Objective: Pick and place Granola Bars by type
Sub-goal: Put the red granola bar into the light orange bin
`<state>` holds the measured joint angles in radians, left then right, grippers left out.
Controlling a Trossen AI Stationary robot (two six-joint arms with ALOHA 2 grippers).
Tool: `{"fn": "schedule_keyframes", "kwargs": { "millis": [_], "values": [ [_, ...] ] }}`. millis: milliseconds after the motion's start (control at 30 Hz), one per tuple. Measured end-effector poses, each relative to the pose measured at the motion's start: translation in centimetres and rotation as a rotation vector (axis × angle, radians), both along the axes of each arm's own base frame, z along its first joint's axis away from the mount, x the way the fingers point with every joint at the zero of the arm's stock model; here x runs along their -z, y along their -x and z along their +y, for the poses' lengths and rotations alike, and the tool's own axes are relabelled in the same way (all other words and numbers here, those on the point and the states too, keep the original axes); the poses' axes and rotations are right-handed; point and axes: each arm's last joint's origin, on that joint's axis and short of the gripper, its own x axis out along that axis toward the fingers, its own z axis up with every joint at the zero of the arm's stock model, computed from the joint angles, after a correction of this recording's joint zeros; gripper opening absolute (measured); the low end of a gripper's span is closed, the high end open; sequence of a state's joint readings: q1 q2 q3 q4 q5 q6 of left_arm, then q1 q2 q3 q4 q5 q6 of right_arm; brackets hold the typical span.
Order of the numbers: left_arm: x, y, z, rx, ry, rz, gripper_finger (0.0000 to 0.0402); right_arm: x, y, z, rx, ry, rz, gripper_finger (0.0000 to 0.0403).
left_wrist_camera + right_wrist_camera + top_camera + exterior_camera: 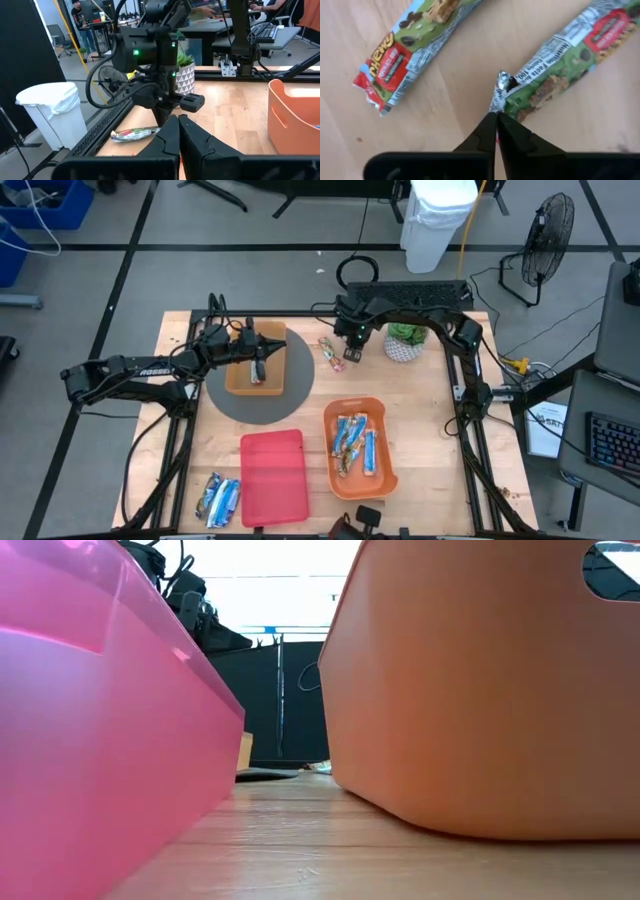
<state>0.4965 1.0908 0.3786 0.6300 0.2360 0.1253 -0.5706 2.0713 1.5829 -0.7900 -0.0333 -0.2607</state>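
Observation:
Two green-and-red granola bars (pixel 327 350) lie on the wooden table at the far middle: one (pixel 405 47) untouched, the other (pixel 560 60) at my right gripper (pixel 496 117), which points down and is shut on its end. Several blue bars (pixel 352 442) lie in the orange tray (pixel 388 480). Blue and silvery bars (pixel 220 500) lie on the table at the near left. My left gripper (pixel 178 125) is shut and level, with nothing between its fingers, above a small orange tray (pixel 238 380) on a grey round mat (pixel 250 408). My right gripper pinches the crimped foil end (pixel 500 92) of the green bar between its two fingertips, only at their free ends. The fingers come from above, pointing steeply down. The foil end is bunched up at the tips, and the rest of the bar lies flat on the table.
A red tray (pixel 272 475) lies at the near middle, beside the orange tray. A potted plant (pixel 405 345) stands at the far right, close to my right arm. In the low view the red tray's wall (pixel 100 720) and the orange tray's wall (pixel 480 690) fill the sides.

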Motion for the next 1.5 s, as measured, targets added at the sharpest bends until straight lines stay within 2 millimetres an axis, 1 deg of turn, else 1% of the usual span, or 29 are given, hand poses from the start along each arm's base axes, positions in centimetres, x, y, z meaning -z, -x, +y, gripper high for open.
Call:
{"fn": "schedule_keyframes", "kwargs": {
  "millis": [133,300,433,500,533,600,667,733,867,967,1033,1100,1200,1333,1433,1500],
  "values": [
    [0.0,0.0,0.0,0.000,0.001,0.001,0.0016,-0.8,-0.7,0.6,-0.060,0.064,-0.027,0.0001],
    [0.0,0.0,0.0,-0.001,0.005,0.003,0.0031,-3.3,-1.6,2.2,-0.142,0.185,-0.094,0.0000],
    [0.1,0.0,0.0,0.000,0.007,0.006,0.0021,-5.5,-2.1,3.7,-0.180,0.224,-0.164,0.0000],
    [0.1,0.0,0.0,-0.001,0.008,0.007,0.0011,-6.0,-2.1,4.0,-0.169,0.226,-0.179,0.0001],
    [0.1,0.0,0.0,0.000,0.008,0.007,0.0007,-5.9,-2.1,3.9,-0.151,0.225,-0.184,0.0001],
    [0.1,0.0,0.0,0.000,0.009,0.006,0.0004,-5.6,-1.8,3.0,-0.111,0.222,-0.183,0.0008],
    [0.1,0.0,0.0,-0.001,0.021,0.002,0.0010,-5.0,-1.8,1.8,-0.087,0.205,-0.205,0.0026],
    [0.0,0.0,0.0,-0.002,0.034,-0.004,0.0021,-4.3,-1.5,0.9,-0.057,0.149,-0.216,0.0056],
    [0.0,0.0,0.0,0.000,0.041,-0.011,0.0040,-2.4,-1.4,0.1,0.007,0.087,-0.189,0.0136],
    [0.0,0.0,0.0,0.000,0.041,-0.011,0.0045,-1.5,-1.3,-0.4,0.075,0.057,-0.171,0.0191],
    [0.0,0.0,0.0,0.000,0.041,-0.011,0.0046,-0.8,-1.3,-0.5,0.094,0.048,-0.151,0.0217],
    [0.0,0.0,0.0,0.000,0.042,-0.011,0.0046,-0.2,-1.3,-0.4,0.102,0.055,-0.113,0.0233],
    [0.0,0.0,-0.1,0.000,0.042,-0.011,0.0046,0.8,-1.3,-0.5,0.106,0.102,-0.047,0.0241],
    [0.0,0.0,0.0,-0.001,0.044,-0.011,0.0046,1.9,-1.2,-0.9,0.117,0.109,-0.015,0.0233],
    [0.0,0.0,-0.1,-0.001,0.044,-0.011,0.0047,2.0,-1.3,-0.9,0.106,0.115,-0.018,0.0211],
    [0.0,0.0,0.0,-0.001,0.044,-0.011,0.0047,2.0,-1.4,-0.9,0.093,0.119,-0.021,0.0181]
  ]
}}
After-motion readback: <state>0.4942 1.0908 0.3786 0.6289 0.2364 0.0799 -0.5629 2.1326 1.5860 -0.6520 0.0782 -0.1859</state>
